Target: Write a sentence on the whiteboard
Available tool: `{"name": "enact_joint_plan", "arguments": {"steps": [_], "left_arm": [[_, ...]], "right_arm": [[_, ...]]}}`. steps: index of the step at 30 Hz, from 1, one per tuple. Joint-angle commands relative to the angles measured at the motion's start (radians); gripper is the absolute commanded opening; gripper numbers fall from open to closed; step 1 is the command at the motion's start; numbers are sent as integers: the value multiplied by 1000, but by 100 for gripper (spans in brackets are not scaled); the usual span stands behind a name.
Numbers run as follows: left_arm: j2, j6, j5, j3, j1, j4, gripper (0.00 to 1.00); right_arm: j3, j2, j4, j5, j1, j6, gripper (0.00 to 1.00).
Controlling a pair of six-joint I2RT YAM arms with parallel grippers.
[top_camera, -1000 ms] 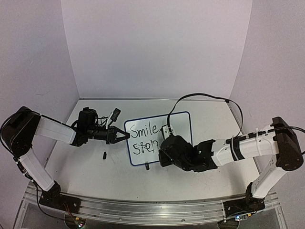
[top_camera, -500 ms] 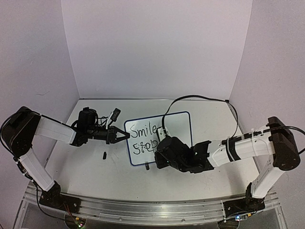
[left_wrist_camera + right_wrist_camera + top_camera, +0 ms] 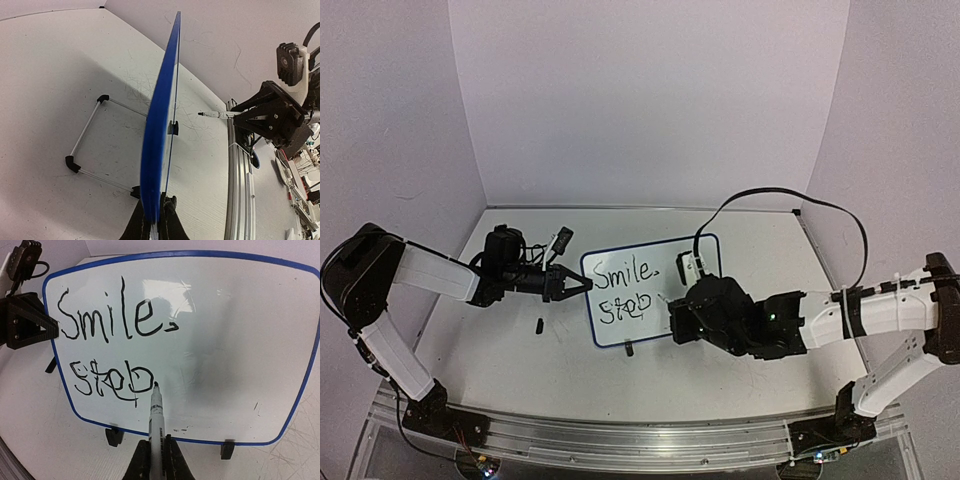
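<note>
The whiteboard (image 3: 650,250), white with a thin blue rim, stands tilted on black clip feet at mid-table. The sentence (image 3: 107,317) on it reads "Smile." with "Step" (image 3: 110,380) beneath. My left gripper (image 3: 578,284) is shut on the board's left edge; the left wrist view shows the whiteboard (image 3: 160,125) edge-on between the left gripper's (image 3: 155,202) jaws. My right gripper (image 3: 157,442) is shut on a white marker (image 3: 157,420). The marker's black tip is at the board just right of the last letter. The right gripper (image 3: 675,310) hangs over the board's lower middle.
A small black cap (image 3: 538,324) lies on the table left of the board. A wire stand (image 3: 87,127) with black corners props the board from behind. A metal rail (image 3: 620,435) runs along the near edge. The right arm's cable (image 3: 790,205) arcs above the table.
The right gripper finished the last letter of "Step" and shifted right, uncovering the word. The left gripper and board have not moved.
</note>
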Motion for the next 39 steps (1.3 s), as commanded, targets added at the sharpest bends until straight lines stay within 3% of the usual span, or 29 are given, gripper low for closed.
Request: {"name": "enact_joint_plan", "arguments": {"steps": [1,7,39], "left_arm": [[-20,49,-127,5,-6,-75,0],[-13,44,-147,8,-7,-78,0],[-1,53,-151,12,-7,-84,0]], "right_arm": [[-59,-29,-1,27,-3,59,0],[-95,-101,-1,83,-4,10,0],[-15,-11,14,72,-23,6,0]]}}
